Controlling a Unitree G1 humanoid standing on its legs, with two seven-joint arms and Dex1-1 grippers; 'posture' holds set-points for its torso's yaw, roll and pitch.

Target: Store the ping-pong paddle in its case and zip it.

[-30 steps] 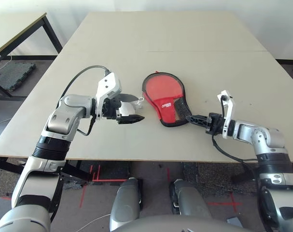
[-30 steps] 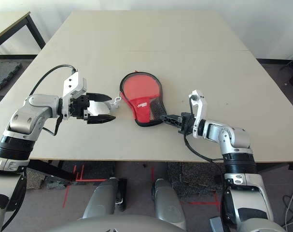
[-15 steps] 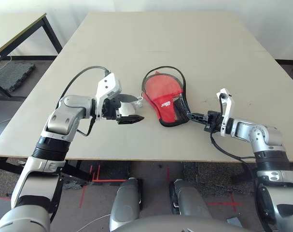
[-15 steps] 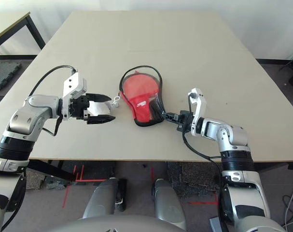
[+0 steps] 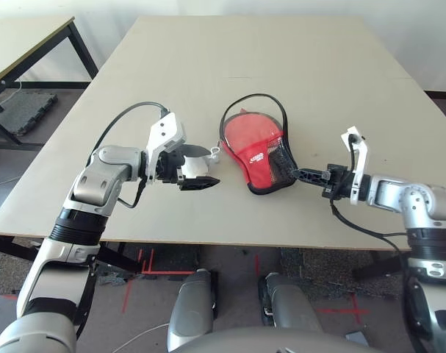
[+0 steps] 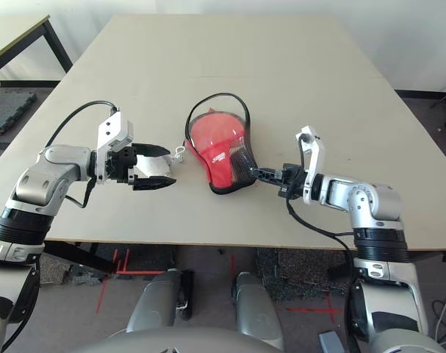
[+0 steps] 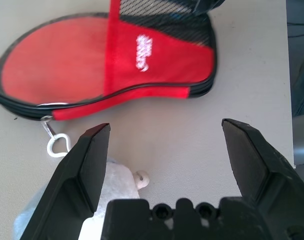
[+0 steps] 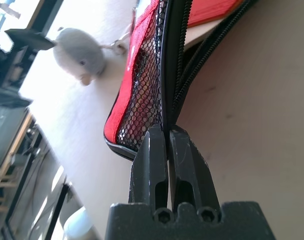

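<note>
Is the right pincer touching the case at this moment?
Touching. In the right wrist view, the right pincer is shut on the black zipper edge of the case, with no gap between fingers and fabric.

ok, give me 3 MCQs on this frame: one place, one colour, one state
1. Where does the plush toy lie?
A. by the left gripper
B. on top of the case
C. by the right gripper

2. What colour is the case's upper face?
A. blue
B. red with black mesh
C. plain white

3. How does the right gripper stand?
A. wide open over bare table
B. shut on the plush toy
C. shut on the case's edge

Answers:
1 A: the plush toy lies on the table next to the left gripper, apart from the case.
2 B: the face is red, with a black mesh pocket and white lettering.
3 C: the right gripper is pinched on the case's black zipper edge; the left one is open and holds nothing.
</note>
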